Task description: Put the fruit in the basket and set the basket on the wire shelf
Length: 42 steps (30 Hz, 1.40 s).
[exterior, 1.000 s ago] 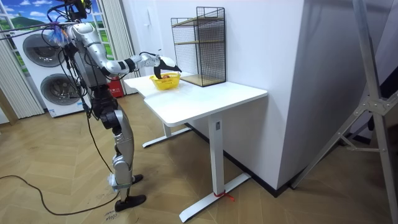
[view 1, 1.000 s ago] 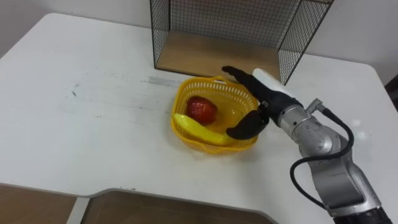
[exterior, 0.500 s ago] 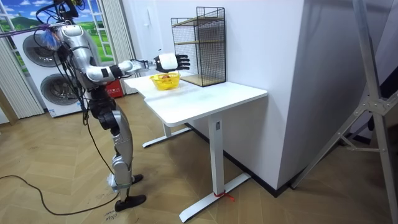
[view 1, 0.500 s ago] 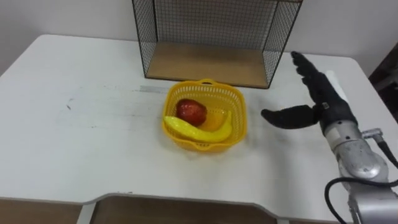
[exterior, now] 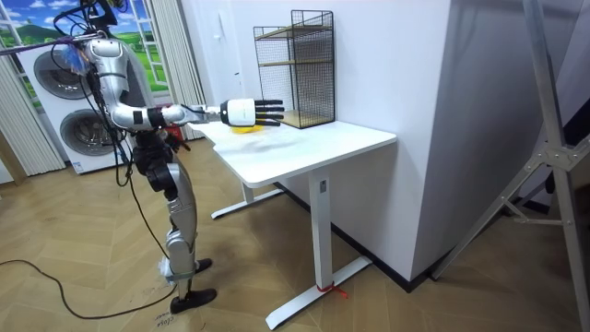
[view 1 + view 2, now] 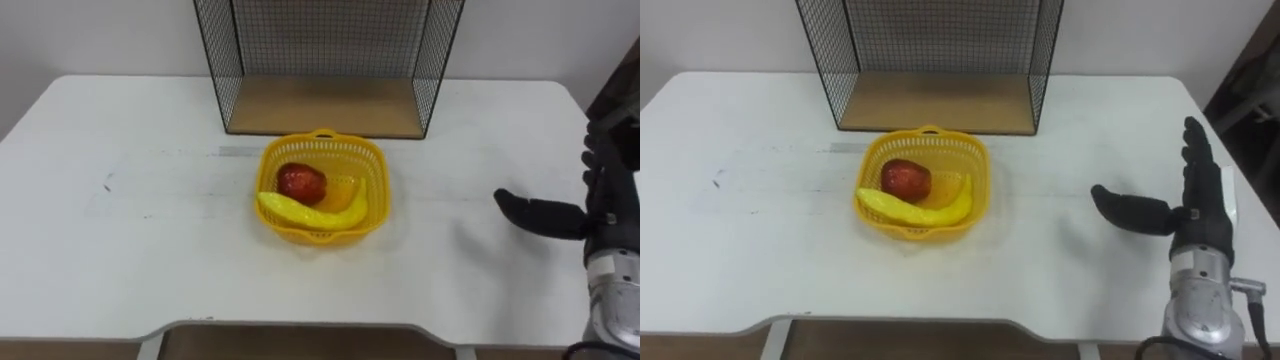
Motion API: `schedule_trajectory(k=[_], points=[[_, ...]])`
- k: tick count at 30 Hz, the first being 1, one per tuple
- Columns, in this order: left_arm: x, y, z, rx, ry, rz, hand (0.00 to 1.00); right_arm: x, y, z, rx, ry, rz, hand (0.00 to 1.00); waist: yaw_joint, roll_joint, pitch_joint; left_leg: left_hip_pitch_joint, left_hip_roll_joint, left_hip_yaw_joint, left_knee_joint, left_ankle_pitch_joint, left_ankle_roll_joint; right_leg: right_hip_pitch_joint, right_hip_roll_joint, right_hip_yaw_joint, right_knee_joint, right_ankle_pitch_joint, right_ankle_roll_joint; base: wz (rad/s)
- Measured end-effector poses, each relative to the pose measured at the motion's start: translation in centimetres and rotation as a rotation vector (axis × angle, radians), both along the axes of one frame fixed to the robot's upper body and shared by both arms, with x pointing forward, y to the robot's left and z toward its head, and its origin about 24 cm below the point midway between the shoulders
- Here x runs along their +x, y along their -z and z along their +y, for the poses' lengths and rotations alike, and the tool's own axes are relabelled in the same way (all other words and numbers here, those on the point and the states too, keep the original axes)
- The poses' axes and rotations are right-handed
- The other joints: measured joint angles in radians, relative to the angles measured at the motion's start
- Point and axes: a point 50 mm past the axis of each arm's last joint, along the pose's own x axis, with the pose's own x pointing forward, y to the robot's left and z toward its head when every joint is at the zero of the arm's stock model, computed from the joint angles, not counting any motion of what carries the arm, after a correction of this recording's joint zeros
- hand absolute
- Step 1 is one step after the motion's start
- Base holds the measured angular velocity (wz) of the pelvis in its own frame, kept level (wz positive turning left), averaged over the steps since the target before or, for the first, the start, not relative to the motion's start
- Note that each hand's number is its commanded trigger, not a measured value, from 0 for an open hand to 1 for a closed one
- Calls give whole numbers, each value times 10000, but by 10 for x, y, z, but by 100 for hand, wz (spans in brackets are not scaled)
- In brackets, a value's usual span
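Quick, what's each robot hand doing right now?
Right robot hand: open, fingers straight, holding nothing.
Left robot hand: cannot be told.

Right hand (image 6: 1198, 222): off the yellow plastic mesh basket (image 6: 978, 160). A second ago its fingers and thumb bracketed the basket's right rim. Half a second ago it was already clear, a little to the right. Now it hangs well apart from the basket, out over the right end of the white table (image 6: 760, 240), fingers straight, thumb stretched toward the basket. Room view: torso has drawn back from the table, arm still outstretched. Head camera has shifted, so the scene sits more centred.
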Motion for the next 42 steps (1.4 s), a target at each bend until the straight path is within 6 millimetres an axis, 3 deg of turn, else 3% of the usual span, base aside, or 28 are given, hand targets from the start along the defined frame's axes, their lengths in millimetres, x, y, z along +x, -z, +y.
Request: schedule_trajectory(k=[5,7,9,16,23,26,30,33,35,36,37,38,40,42], points=[[32,-35,7,1227,252,-1719,0,-2,0,-1,51,180,-90,0,83,65,24,85,11,-24,-88,1,-5,47,20,6,13,0,0,1],[30,-36,7,1451,353,-1507,0,-3,1,0,97,188,-159,0,84,92,38,167,12,-12,-162,2,-4,77,22,42,8,0,0,-5],[33,-43,7,1698,305,-1750,0,-7,4,-1,313,282,-61,0,188,-9,106,150,22,-16,-154,0,-7,55,33,41,5,0,0,0],[45,-61,7,2543,389,-1993,0,-10,11,9,1136,335,-289,0,318,-116,111,-149,12,-161,76,-6,-4,-119,31,-60,11,16,5,8],[50,-71,8,3999,1341,-1275,0,-14,22,12,1394,460,-63,0,249,-92,127,-200,18,-164,176,-14,-9,-99,41,-208,-14,38,-13,2],[52,-74,8,4379,1571,-1184,0,-14,25,13,1490,503,14,0,275,-20,172,-329,12,-232,235,-15,-7,-137,39,-225,-7,51,-15,3],[53,-78,8,4657,1153,-1320,0,-14,27,19,1565,349,101,0,305,15,194,-362,12,-319,335,-18,-13,-127,63,-221,-6,55,-20,4],[58,-99,10,5000,3,-2661,0,-19,30,15,1528,723,179,0,587,81,214,-441,15,-313,369,-23,-18,-163,63,-210,3,57,-23,0],[62,-122,13,5611,-811,-4075,0,-19,30,16,1541,712,198,0,674,183,156,-434,7,-295,361,-20,-15,-195,51,-193,12,57,-23,-8],[62,-134,16,6019,-1211,-4671,0,-19,30,16,1598,727,157,0,806,252,58,-358,-4,-250,304,-18,-8,-184,39,-149,22,61,-15,-17],[58,-142,20,6424,-1665,-4971,0,-20,29,16,1630,753,116,0,825,348,42,-211,-18,-185,143,15,13,-123,16,-85,26,65,-8,-20],[56,-145,23,6605,-1918,-5019,0,-21,29,16,1627,784,138,0,850,360,36,-117,-19,-137,60,35,19,-101,9,-48,28,63,-5,-25],[43,-152,33,7183,-3058,-4965,0,-25,31,14,1621,1063,181,0,954,470,-68,171,-14,-11,-276,117,7,-18,-5,69,25,56,4,-20],[35,-156,39,7509,-3739,-4858,0,-27,31,12,1731,1258,184,0,956,438,-74,285,-23,-24,-424,168,-20,61,-2,41,-4,34,-1,-2]])
